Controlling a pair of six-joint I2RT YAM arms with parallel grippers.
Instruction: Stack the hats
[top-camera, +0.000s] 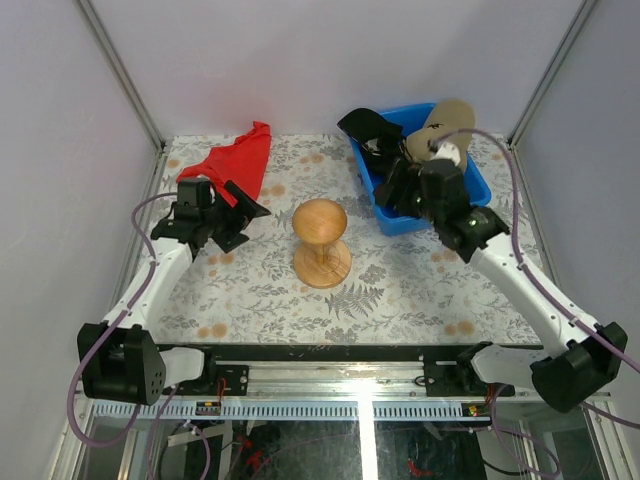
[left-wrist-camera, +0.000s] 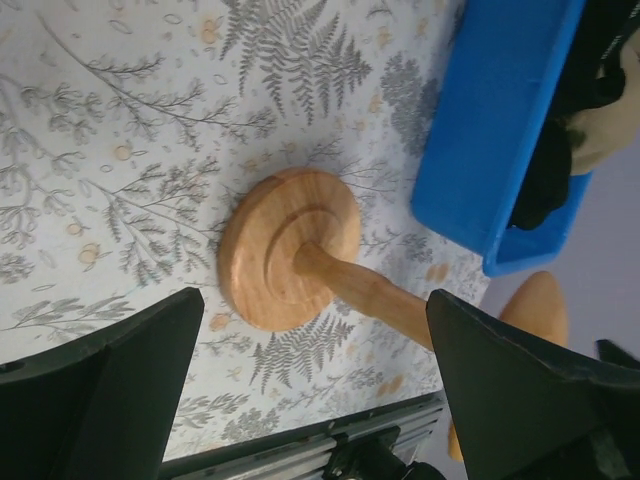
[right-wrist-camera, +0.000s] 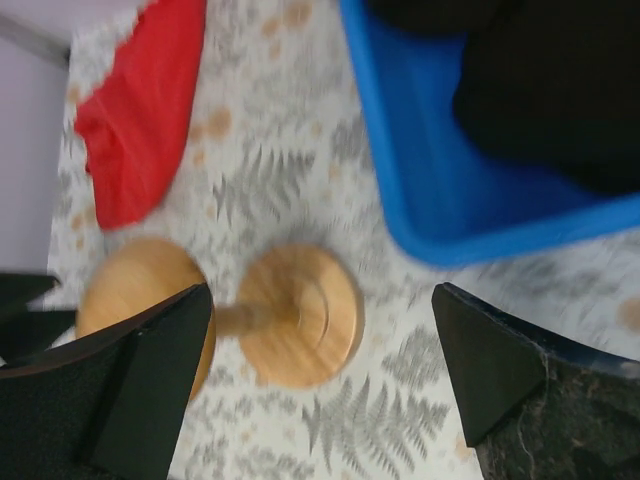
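Left gripper (top-camera: 245, 220) first: its two fingers (left-wrist-camera: 100, 400) are spread wide with nothing between them, hovering over the fern-patterned table cover (top-camera: 420, 290). Straight out past the gap between those fingers stands the wooden stand (left-wrist-camera: 290, 250), its round base flat on the cover and its stem rising toward the rounded top. Over to the right gripper (top-camera: 395, 195): its fingers (right-wrist-camera: 500, 380) are also parted and empty, and in its wrist view the same stand shows ahead of the gap, nearer the finger on the left side of that picture. From above, this gripper hangs by the near left corner of the blue bin (top-camera: 480, 180); I can't tell whether it touches the rim. Beyond the fingertips, on the right side of the wrist view, the bin's blue wall rises with dark fabric inside. That's where the hats are: black caps (top-camera: 365, 125) heaped in the bin, one draped over its far left corner, and a tan cap (top-camera: 445, 125) lying on top at the far end beside the right wrist. None is on the stand. Close by the left fingers, the red cloth (top-camera: 235, 160) lies crumpled on the cover near the back wall.
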